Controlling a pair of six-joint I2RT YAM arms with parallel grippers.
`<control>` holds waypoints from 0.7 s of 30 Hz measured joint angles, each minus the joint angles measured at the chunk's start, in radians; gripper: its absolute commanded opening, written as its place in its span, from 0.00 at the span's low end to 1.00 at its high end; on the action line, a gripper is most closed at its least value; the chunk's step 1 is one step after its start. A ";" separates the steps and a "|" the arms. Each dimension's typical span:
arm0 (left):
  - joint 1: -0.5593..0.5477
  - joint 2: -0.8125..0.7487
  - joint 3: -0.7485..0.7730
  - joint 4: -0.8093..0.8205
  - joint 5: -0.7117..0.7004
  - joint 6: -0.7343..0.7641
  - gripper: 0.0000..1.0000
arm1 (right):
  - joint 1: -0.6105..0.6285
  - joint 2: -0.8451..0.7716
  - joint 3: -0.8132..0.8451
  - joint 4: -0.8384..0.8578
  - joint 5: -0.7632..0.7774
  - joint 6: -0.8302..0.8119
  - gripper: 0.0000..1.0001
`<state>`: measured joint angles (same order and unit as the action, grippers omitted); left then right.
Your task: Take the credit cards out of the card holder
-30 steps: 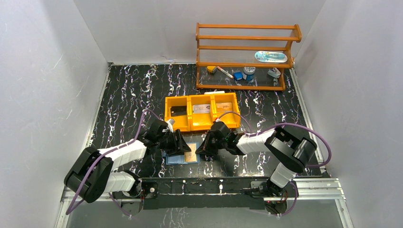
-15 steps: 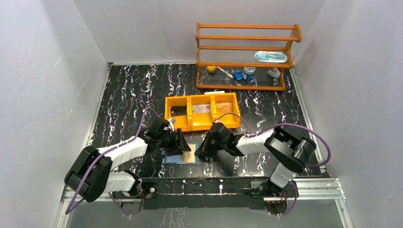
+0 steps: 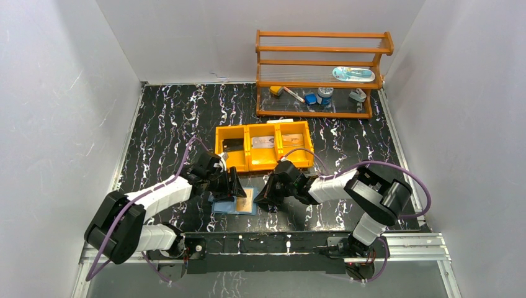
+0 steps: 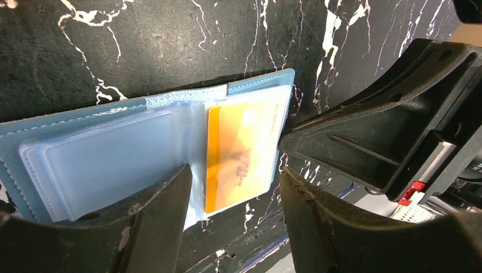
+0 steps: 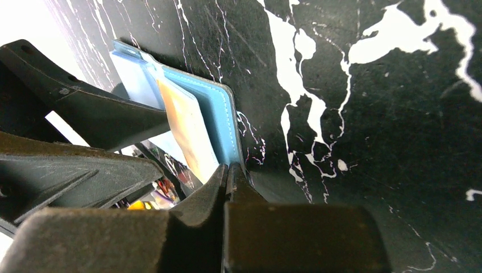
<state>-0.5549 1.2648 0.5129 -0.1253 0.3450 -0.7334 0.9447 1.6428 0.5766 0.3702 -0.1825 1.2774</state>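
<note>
Blue wallet (image 4: 256,82) open flat on table (image 4: 142,34), orange card (image 4: 239,148) in clear sleeve (image 4: 196,136). Left claw (image 4: 233,173) apart, astride card; right claw (image 5: 229,170) together at wallet edge.

The card holder (image 3: 234,203) lies on the counter (image 3: 167,124) between the left tool (image 3: 238,190) and right tool (image 3: 261,200), before the tray (image 3: 247,149).
</note>
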 measured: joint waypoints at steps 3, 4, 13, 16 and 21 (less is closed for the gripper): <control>0.004 0.001 -0.004 0.006 0.006 0.003 0.57 | 0.000 -0.008 -0.001 -0.005 0.005 -0.007 0.13; 0.004 -0.001 -0.006 0.008 0.006 0.005 0.56 | 0.000 -0.018 -0.001 -0.020 0.011 -0.018 0.14; 0.004 -0.010 -0.014 0.013 0.005 0.007 0.56 | 0.004 -0.132 0.027 -0.154 0.053 -0.105 0.24; 0.004 -0.010 -0.014 0.013 0.005 0.008 0.56 | 0.017 -0.131 0.062 -0.149 0.051 -0.116 0.28; 0.004 -0.010 -0.014 0.013 0.004 0.007 0.56 | 0.035 -0.057 0.086 -0.098 0.026 -0.117 0.26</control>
<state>-0.5507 1.2549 0.4988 -0.1120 0.3492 -0.7261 0.9802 1.5856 0.6624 0.2726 -0.1570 1.1606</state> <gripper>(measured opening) 0.558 0.275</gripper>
